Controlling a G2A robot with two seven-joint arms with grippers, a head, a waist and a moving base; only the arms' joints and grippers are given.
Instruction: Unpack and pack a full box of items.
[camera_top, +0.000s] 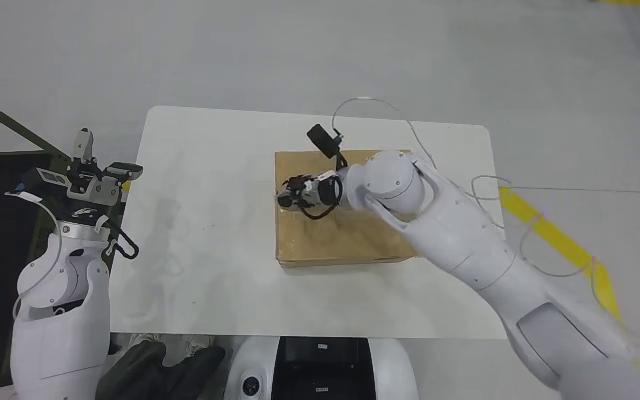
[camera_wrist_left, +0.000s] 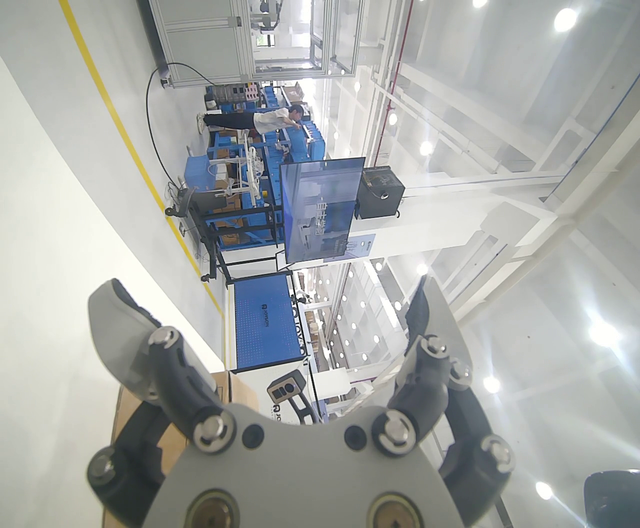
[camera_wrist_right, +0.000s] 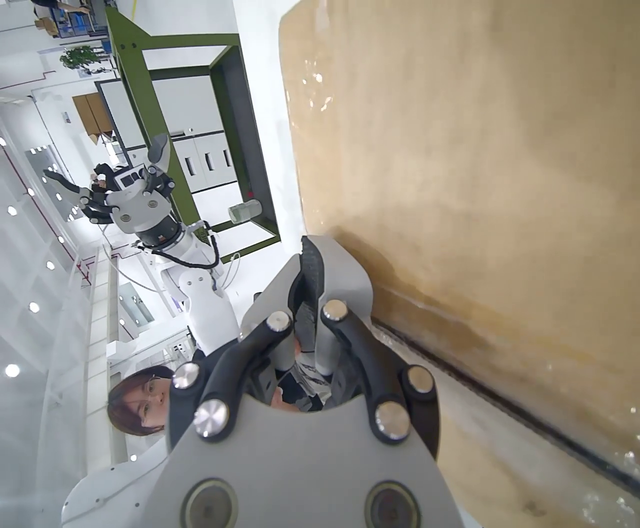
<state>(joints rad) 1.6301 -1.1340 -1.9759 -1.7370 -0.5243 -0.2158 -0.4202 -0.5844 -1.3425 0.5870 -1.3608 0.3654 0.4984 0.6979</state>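
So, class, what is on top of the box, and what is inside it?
The right gripper, shut, is over the box's closed top. The flaps hide the inside, so its contents cannot be seen.

White table, closed cardboard box resting on it

No print is legible: the blue panel and the screen carry marks too small to read.

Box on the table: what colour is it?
The box is plain brown cardboard, clearest in the top view.
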